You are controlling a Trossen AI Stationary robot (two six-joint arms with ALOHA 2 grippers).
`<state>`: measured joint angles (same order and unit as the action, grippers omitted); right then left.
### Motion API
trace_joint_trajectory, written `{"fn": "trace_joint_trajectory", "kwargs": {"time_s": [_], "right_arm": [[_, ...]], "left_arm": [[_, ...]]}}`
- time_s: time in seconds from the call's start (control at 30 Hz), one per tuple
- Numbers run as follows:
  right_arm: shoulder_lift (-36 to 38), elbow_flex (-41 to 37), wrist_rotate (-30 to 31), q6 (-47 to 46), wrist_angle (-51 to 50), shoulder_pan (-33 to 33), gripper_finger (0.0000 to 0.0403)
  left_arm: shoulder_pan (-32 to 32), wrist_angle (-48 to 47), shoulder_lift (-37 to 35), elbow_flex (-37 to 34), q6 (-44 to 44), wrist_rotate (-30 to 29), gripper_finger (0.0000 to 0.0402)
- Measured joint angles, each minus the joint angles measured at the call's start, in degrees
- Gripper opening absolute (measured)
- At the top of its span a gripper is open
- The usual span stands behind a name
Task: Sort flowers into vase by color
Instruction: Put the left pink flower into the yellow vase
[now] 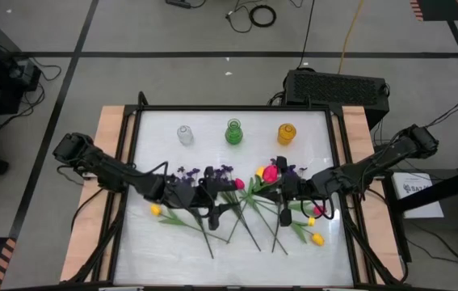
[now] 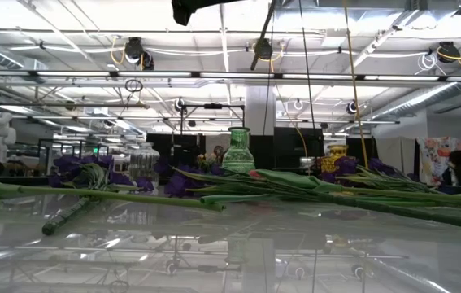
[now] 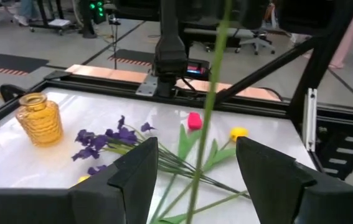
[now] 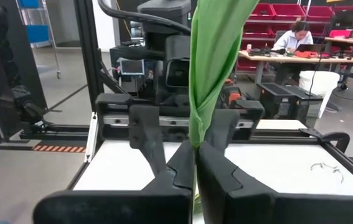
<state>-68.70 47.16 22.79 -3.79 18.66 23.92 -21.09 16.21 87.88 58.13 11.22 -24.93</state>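
Loose flowers lie in a heap across the middle of the white table [image 1: 172, 250]: purple bunches [image 1: 186, 172], pink tulips [image 1: 271, 172] and yellow tulips [image 1: 317, 239]. My right gripper [image 1: 287, 191] [image 4: 195, 152] is shut on a green leafy stem [image 4: 210, 56]; its pink bloom shows above the fingers. My left gripper [image 1: 211, 196] [image 3: 196, 144] faces it, open. A thin green stem [image 3: 210, 93] runs between its two fingers without touching them. My right gripper pinches a folded green leaf and stem [image 4: 195, 134] between its two fingertips. The fingers lie across the stem. The leaf runs up past the fingers and is clear of the table there.
Three vases stand in a row at the table's far side: clear [image 1: 184, 135], green [image 1: 234, 132] and amber [image 1: 286, 133]. A yellow tulip [image 1: 155, 210] lies at the left of the heap. A black frame [image 1: 237, 107] rims the table. A person [image 4: 301, 34] sits far behind.
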Motion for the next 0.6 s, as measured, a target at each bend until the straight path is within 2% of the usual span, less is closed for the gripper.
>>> {"fn": "trace_joint_trajectory", "kwargs": {"time_s": [0.2, 0.3, 0.4, 0.6], "right_arm": [[0.0, 0.0, 0.2, -1.2, -5.7, -0.1, 0.0], [0.0, 0.0, 1.9, -1.6, -6.9, -0.4, 0.0], [0.0, 0.0, 2.8, -1.0, -6.1, -1.1, 0.0], [0.0, 0.0, 2.8, 2.7, -0.2, -3.6, 0.0]], "left_arm": [[0.1, 0.5, 0.0, 0.0, 0.5, -0.6, 0.0224], [0.0, 4.5, 0.0, 0.0, -0.5, -0.6, 0.0224], [0.0, 7.7, 0.0, 0.0, -2.7, -0.6, 0.0224], [2.6, 7.0, 0.0, 0.0, -4.1, -0.6, 0.0224]]}}
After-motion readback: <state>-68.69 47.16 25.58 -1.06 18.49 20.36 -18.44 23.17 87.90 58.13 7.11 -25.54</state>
